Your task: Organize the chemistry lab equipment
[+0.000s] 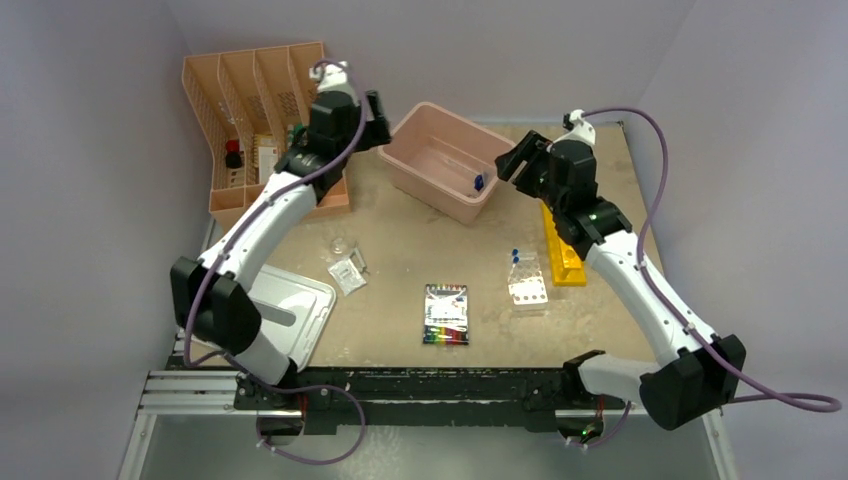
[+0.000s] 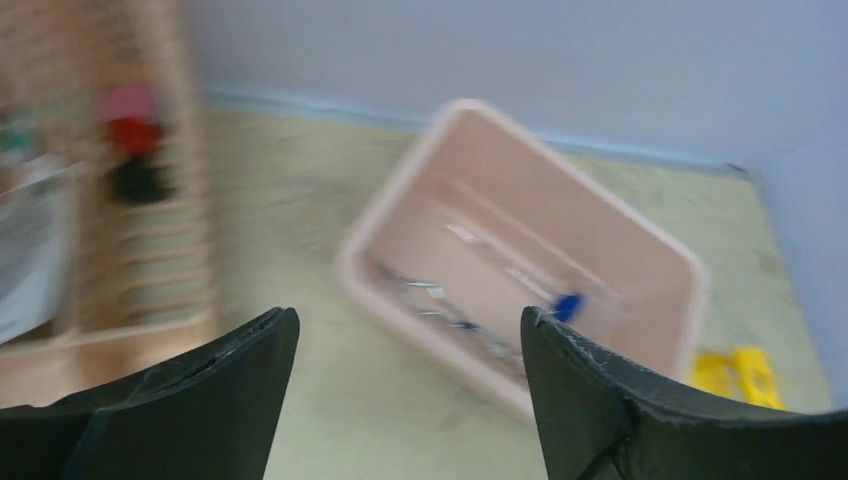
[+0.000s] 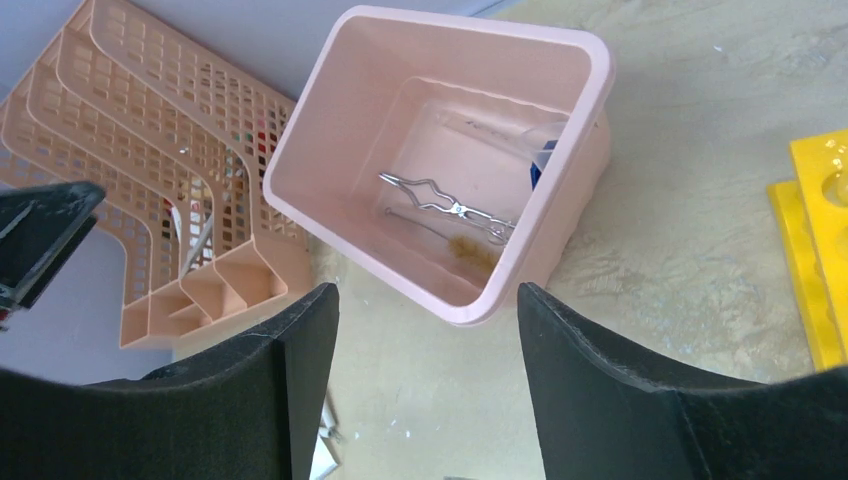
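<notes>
Your left gripper (image 2: 408, 320) hangs spread and empty beside the pink tub (image 3: 575, 180), with the small clear packet (image 1: 347, 275) lying loose on the table nearer the bases. Your right gripper (image 3: 425, 295), likewise spread and empty, faces the tub holding the metal tongs (image 3: 440, 200). With both arms crowding it, either reach could collide or shove it.

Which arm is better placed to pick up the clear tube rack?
Right, likely. The clear tube rack stands beside the right arm, and the right gripper is open and empty; the left gripper is farther, across the pink bin.
</notes>
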